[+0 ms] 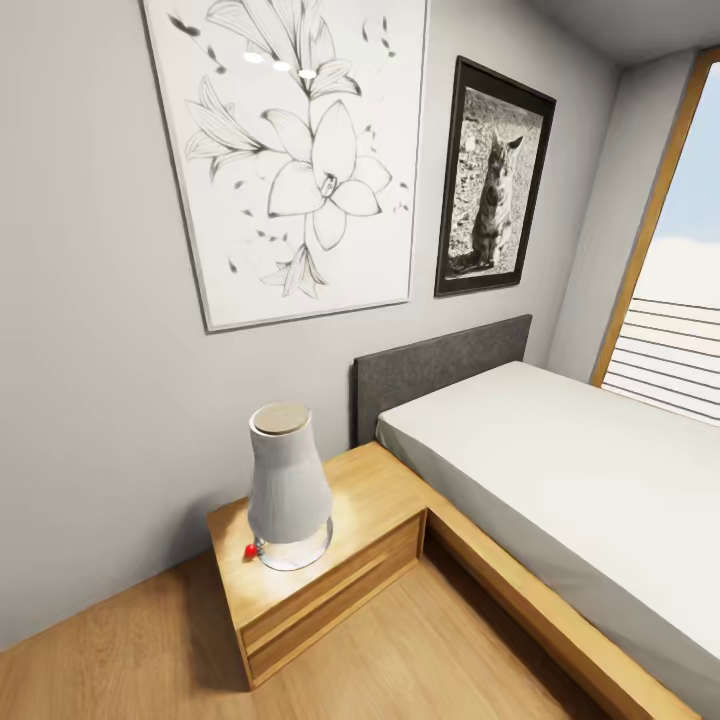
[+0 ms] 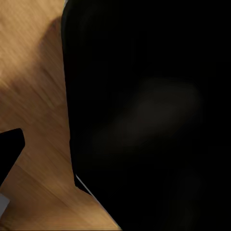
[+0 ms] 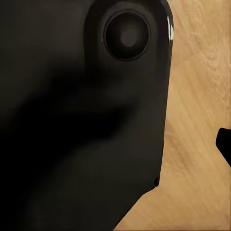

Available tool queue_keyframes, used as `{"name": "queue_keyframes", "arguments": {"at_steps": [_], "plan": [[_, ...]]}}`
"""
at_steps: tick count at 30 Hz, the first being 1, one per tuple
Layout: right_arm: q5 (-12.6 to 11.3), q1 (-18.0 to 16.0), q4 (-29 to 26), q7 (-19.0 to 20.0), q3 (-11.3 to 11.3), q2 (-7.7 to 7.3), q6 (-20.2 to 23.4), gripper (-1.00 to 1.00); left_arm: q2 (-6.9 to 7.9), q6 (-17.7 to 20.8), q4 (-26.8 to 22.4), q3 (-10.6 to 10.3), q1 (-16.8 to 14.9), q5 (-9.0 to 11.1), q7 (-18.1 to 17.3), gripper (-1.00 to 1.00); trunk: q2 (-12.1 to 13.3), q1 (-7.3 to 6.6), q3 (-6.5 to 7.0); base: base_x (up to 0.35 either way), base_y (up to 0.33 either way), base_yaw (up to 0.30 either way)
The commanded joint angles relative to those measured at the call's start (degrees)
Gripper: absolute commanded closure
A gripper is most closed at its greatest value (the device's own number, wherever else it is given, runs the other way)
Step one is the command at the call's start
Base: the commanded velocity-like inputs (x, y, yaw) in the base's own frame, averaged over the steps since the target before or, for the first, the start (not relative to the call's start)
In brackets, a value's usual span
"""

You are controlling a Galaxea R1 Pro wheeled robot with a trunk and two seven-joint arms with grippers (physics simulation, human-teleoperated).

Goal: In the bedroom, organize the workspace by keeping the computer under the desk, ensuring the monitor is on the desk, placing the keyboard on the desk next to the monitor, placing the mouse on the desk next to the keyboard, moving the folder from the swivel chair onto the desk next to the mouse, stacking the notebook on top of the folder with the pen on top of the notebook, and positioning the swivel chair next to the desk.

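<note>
The desk, computer, monitor, keyboard, mouse, folder, notebook, pen and swivel chair are out of view. The head view faces a bedroom corner with a bed and a nightstand. In the left wrist view a black part of my own body (image 2: 144,115) hangs close over the wooden floor (image 2: 33,86), and a dark tip (image 2: 9,149) pokes in at the edge. The right wrist view has a black body panel (image 3: 72,120) with a round fitting (image 3: 127,36), and another dark tip (image 3: 225,144) over the floor. Neither tip shows how the jaws stand.
A light wooden nightstand (image 1: 330,590) stands against the grey wall and carries a white lamp (image 1: 289,485) with a small red spot (image 1: 249,550) at its base. The bed (image 1: 560,470) with a grey headboard (image 1: 440,370) stretches to the right. A window (image 1: 670,340) is at far right.
</note>
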Motion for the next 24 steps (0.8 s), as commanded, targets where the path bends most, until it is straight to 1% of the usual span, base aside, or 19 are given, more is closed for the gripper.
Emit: {"name": "queue_keyframes", "arguments": {"at_steps": [1, 3, 8, 10, 16, 24], "plan": [[0.3, -0.1, -0.2, -0.2, 0.3, 0.33, 0.3, -1.00, -0.33, 0.3, -0.3, 0.0, 0.1, 0.0, -0.3, -1.00, 0.0, 0.00, -0.03, 0.000, 0.000, 0.000], [0.4, -0.1, -0.1, -0.2, 0.4, 0.88, 0.5, -1.00, -0.98, 0.3, -1.0, 0.0, 0.1, 0.0, -0.3, -1.00, 0.0, 0.00, -0.03, 0.000, 0.000, 0.000], [0.4, -0.1, -0.1, -0.2, 0.5, 0.87, 0.2, -1.00, -2.58, 0.2, -1.1, 0.0, 0.1, 0.0, -0.3, -1.00, 0.0, 0.00, -0.03, 0.000, 0.000, 0.000], [0.4, -0.1, -0.1, -0.2, 0.5, 0.56, -0.3, -1.00, -3.06, 0.2, -1.2, 0.0, 0.1, 0.0, -0.3, -1.00, 0.0, 0.00, -0.03, 0.000, 0.000, 0.000], [0.4, -0.1, -0.1, -0.2, 0.4, 0.30, -1.5, -1.00, -3.23, 0.2, -1.3, 0.0, 0.1, 0.0, -0.3, -1.00, 0.0, 0.00, -0.03, 0.000, 0.000, 0.000], [0.4, -0.1, -0.1, -0.2, 0.4, 0.27, -1.6, -1.00, -3.25, 0.2, -1.3, 0.0, 0.1, 0.0, -0.3, -1.00, 3.2, -1.75, 1.41, 0.000, 0.000, 0.000]]}}
